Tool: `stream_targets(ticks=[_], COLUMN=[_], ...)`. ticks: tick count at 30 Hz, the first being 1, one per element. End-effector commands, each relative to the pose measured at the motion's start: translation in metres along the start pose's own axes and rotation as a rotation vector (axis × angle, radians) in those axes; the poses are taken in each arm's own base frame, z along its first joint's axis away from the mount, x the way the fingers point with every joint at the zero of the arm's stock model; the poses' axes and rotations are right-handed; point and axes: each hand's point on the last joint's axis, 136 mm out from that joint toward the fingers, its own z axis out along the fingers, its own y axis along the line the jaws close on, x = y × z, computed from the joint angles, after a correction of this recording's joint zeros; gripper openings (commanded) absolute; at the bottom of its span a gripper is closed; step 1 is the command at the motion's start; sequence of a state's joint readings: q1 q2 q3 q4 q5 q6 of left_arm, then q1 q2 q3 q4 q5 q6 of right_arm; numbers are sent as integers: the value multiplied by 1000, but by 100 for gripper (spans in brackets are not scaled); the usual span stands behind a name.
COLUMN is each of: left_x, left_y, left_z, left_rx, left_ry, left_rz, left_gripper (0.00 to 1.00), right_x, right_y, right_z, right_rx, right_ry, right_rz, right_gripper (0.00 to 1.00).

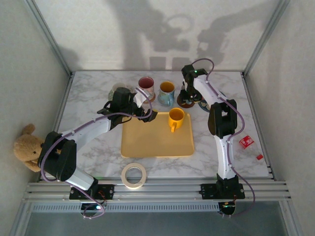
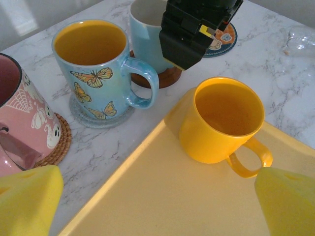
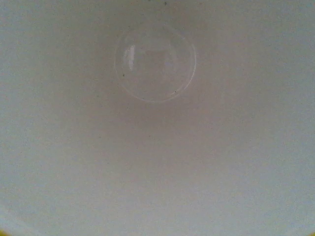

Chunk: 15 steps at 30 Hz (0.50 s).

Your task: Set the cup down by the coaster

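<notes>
**Cup is on the brown coaster: now for a clean let-go**

We start at the yellow tray (image 1: 157,142), mid-worktop (image 1: 88,83). A yellow cup (image 1: 176,118) stands inside its far right corner, handle towards the near edge. At the tray's far left corner the left gripper (image 1: 146,114) hovers. Its jaws are spread wide and carry nothing, and the yellow pads (image 2: 29,201) sit at the two bottom corners of its own camera.

Beyond the tray's far edge, a butterfly mug (image 2: 96,73) sits on a pale mat. A pink mug (image 1: 146,86) stands further left on a woven ring.

Now the business end. Just past the tray's far right corner, the pale blue cup (image 2: 143,42) rests on the brown coaster (image 2: 165,78), with the right gripper (image 1: 188,96) directly above its mouth. Its camera looks straight down the cup's white interior. Those jaws are opening to let go of the rim. A patterned coaster (image 2: 221,37) lies just right of the cup.

My read is that placement is done bar the release. To do it well:

- **Open first:** the jaws should part fully before anything lifts.
- **Rise straight up:** any sideways drift could catch the rim and drag the cup off the coaster.
- **Watch the left side:** the butterfly mug stands close there, so a tipped cup would knock it.

The left arm is best kept where it is.
</notes>
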State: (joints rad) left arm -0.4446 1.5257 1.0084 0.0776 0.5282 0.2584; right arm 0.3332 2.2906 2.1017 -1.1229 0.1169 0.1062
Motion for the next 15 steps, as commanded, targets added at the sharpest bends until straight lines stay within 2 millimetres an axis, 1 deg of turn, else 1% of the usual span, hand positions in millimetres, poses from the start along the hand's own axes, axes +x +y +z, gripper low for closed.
stream_targets(ticks=[1,5,7,9,10,11,15], left_x=[-21,-33,-41,-48,-51,-53,-66], left_y=[-6,-8,-10,-11,-11,-12,-18], left_z=[0,-3,-6,-8,-10,-11,-21], left_rx=[23,34,40,41,41,43,54], left_ry=[-46,-81,-103,-118,-123,-127,-152], left_rz=[9,-2,1,6,8,7,17], left_gripper=[100,100,100,100,100,100,100], right_x=[0,-2,-3,-4,-5,-5,-6], right_y=[-10,-10,-11,-12,-12,-13,-16], right_z=[-23,-33,-40,-49,-53,-58,-82], right_rx=[28,25,23,21,21,21,24], right_ry=[-30,-48,-63,-82,-91,-101,-144], right_rz=[12,17,21,26,29,30,37], right_gripper=[74,81,88,92,97,99,99])
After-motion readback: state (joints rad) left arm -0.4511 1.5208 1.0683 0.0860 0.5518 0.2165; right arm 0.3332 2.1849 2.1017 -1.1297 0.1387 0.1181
